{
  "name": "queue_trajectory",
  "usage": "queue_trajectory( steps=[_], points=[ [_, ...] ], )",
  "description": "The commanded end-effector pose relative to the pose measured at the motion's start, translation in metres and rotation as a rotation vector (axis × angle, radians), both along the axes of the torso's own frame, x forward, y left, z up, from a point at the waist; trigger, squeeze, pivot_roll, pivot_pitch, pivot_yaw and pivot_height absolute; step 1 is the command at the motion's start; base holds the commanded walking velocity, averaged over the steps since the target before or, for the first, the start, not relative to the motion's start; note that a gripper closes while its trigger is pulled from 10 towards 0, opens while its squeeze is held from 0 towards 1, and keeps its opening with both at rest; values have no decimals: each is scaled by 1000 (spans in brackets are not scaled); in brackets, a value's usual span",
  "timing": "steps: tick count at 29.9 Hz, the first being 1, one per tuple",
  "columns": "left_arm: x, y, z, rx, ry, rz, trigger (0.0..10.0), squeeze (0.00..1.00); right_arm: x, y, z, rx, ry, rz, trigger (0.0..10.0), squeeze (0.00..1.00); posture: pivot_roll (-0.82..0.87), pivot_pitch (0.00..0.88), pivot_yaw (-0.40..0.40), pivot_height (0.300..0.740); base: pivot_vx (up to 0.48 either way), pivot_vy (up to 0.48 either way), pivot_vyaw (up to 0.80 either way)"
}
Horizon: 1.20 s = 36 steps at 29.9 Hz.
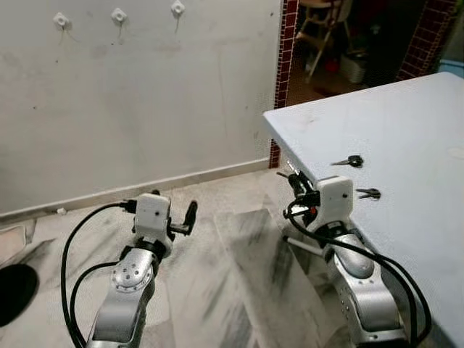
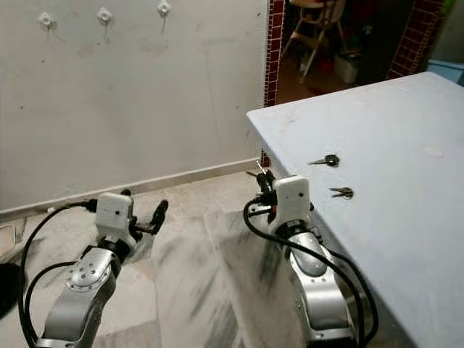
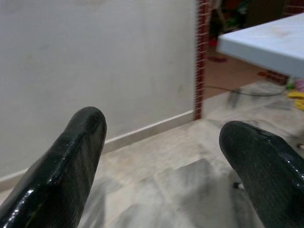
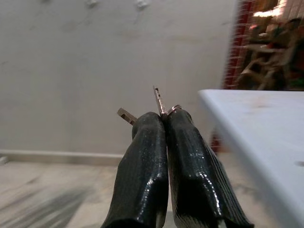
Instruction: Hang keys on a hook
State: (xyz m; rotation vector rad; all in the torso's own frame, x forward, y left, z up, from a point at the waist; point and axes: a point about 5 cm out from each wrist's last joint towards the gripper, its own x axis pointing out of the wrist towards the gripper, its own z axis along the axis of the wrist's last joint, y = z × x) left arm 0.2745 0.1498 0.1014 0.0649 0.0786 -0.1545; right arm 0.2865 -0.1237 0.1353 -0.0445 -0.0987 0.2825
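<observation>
Three white hooks (image 1: 119, 14) are fixed high on the pale wall, up and to the left. My right gripper (image 4: 165, 116) is shut on a bunch of keys (image 4: 158, 100), whose metal tips and ring stick out past the fingertips. It hovers beside the near corner of the white table (image 1: 406, 123), over the floor and well below the hooks. Two more dark-headed keys (image 1: 350, 161) lie on the table just right of that gripper (image 1: 293, 177). My left gripper (image 1: 190, 214) is open and holds nothing, high over the marble floor and pointing toward the wall.
The table edge runs close along my right arm. A red-tiled door jamb (image 1: 286, 65) ends the wall, with a wooden chair (image 1: 325, 29) in the room beyond. A black round object (image 1: 14, 290) lies on the floor at far left.
</observation>
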Motion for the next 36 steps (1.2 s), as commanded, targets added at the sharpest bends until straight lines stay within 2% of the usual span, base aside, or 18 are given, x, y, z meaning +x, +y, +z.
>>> queue_trajectory(
  steps=[1,6,9,27,36],
  points=[
    [0,6,-1,-5,6,39,10000,0,0,6,6,0,-25,27,10000,0,-1,41,48,740,0,472,0],
    [-1,6,-4,-13,16,65,10000,0,1,6,7,-3,-29,32,10000,0,0,37,45,740,0,474,0],
    [-1,6,-1,22,-12,53,10000,0,2,7,7,-3,-33,36,10000,0,0,37,45,740,0,0,0],
    [-2,7,6,-67,-54,30,10000,0,3,11,9,-4,-46,53,10000,0,3,39,44,740,0,0,0],
    [-3,3,5,-88,-52,10,10000,0,2,11,9,-9,-49,61,10000,0,0,40,43,740,309,0,0]
  ],
)
